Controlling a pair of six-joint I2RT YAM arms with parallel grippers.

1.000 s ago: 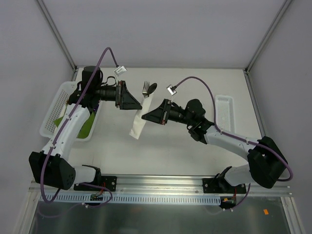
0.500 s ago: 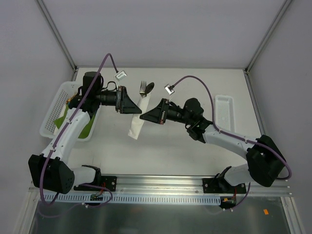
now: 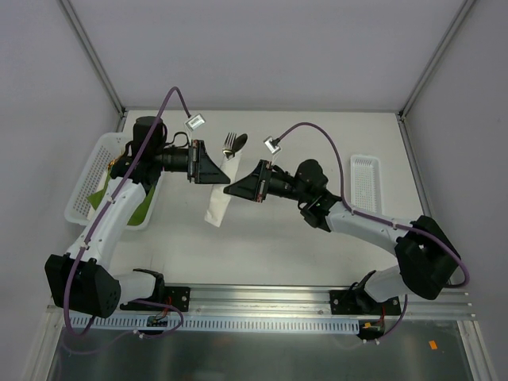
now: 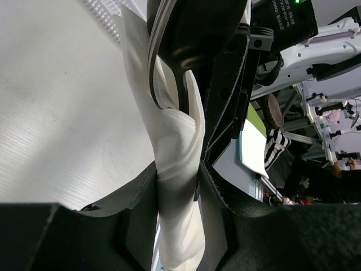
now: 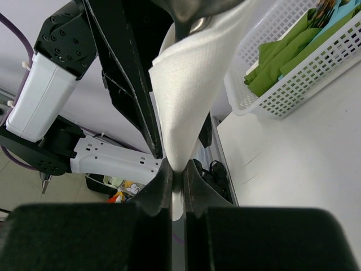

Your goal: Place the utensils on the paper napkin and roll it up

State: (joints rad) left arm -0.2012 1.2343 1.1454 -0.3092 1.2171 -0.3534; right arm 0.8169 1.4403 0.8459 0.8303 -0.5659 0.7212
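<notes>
The paper napkin (image 3: 219, 200) is wrapped round the utensils and hangs as a slanted white roll above the table (image 3: 278, 246). The fork (image 3: 229, 142) and the spoon (image 3: 240, 143) stick out of its far end. My left gripper (image 3: 213, 176) comes in from the left. In the left wrist view it (image 4: 177, 166) is shut on the napkin roll (image 4: 179, 220), both fingers pressing its sides, with the dark spoon bowl (image 4: 194, 28) above. From the right, my right gripper (image 3: 231, 189) pinches the napkin. The right wrist view shows it (image 5: 177, 165) shut on a fold of napkin (image 5: 186, 96).
A white basket (image 3: 89, 178) holding green cloths (image 3: 143, 208) stands at the table's left; the right wrist view shows the basket (image 5: 293, 84) behind the napkin. A small white tray (image 3: 365, 184) lies at the right. Frame posts rise at the far corners.
My right gripper and the roll drifted slightly left. My left gripper's fingers narrowed onto the napkin roll. The right grip is unchanged.
</notes>
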